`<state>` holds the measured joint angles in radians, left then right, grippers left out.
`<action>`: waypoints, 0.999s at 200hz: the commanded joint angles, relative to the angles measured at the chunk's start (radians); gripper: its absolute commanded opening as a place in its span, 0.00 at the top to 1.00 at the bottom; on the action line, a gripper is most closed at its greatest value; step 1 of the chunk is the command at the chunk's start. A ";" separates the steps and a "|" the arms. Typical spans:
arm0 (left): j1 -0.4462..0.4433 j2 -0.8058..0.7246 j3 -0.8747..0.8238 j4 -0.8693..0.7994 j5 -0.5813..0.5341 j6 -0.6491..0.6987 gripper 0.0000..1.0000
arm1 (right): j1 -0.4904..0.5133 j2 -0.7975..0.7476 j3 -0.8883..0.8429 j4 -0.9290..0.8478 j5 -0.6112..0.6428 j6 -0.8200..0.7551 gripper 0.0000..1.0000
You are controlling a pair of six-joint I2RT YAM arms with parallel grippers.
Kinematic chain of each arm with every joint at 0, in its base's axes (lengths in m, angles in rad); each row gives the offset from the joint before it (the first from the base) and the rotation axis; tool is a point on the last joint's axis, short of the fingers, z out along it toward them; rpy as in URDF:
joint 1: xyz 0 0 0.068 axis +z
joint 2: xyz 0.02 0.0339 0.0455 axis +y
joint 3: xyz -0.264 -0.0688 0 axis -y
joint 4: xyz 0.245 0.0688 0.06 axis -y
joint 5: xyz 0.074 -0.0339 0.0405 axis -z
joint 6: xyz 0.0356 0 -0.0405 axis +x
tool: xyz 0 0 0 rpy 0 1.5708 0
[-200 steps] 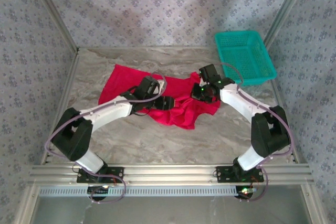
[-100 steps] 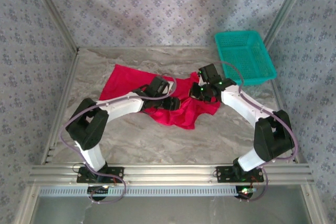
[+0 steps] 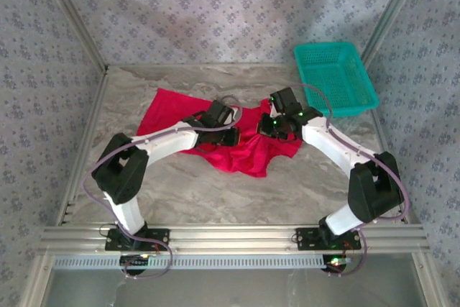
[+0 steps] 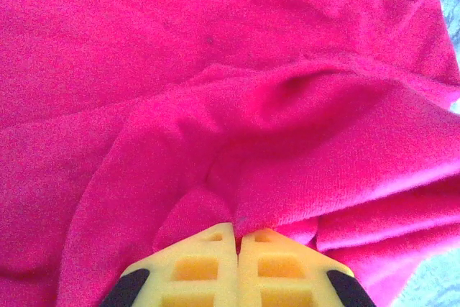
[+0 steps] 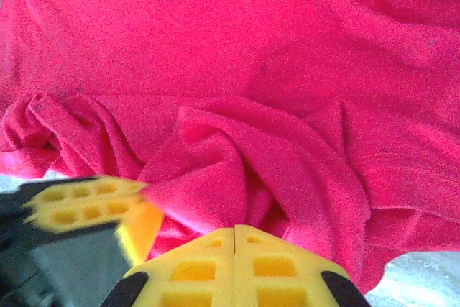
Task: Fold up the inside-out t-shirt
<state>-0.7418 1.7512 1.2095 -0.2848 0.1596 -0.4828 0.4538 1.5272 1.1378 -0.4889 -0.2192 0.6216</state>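
Top external: 1 basket [image 3: 323,46], 1 t-shirt [image 3: 169,106]; wrist views: left gripper [image 4: 236,230] and right gripper [image 5: 235,232] both pinched tight on it.

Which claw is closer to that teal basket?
The right claw, at the end of the t-shirt nearest the basket; the left claw sits farther off.
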 commanded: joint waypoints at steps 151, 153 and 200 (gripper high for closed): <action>0.123 -0.210 -0.303 0.255 0.173 -0.152 1.00 | 0.052 0.042 0.067 -0.063 0.061 -0.024 0.65; 0.123 -0.211 -0.303 0.253 0.171 -0.152 1.00 | 0.059 0.040 0.064 -0.053 0.055 -0.018 0.63; 0.157 -0.258 -0.309 0.230 0.156 -0.161 1.00 | 0.227 0.048 -0.087 0.202 0.010 0.138 0.58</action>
<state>-0.6086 1.5459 0.8993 -0.0700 0.3256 -0.6308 0.6224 1.5589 1.1030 -0.4263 -0.1806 0.6579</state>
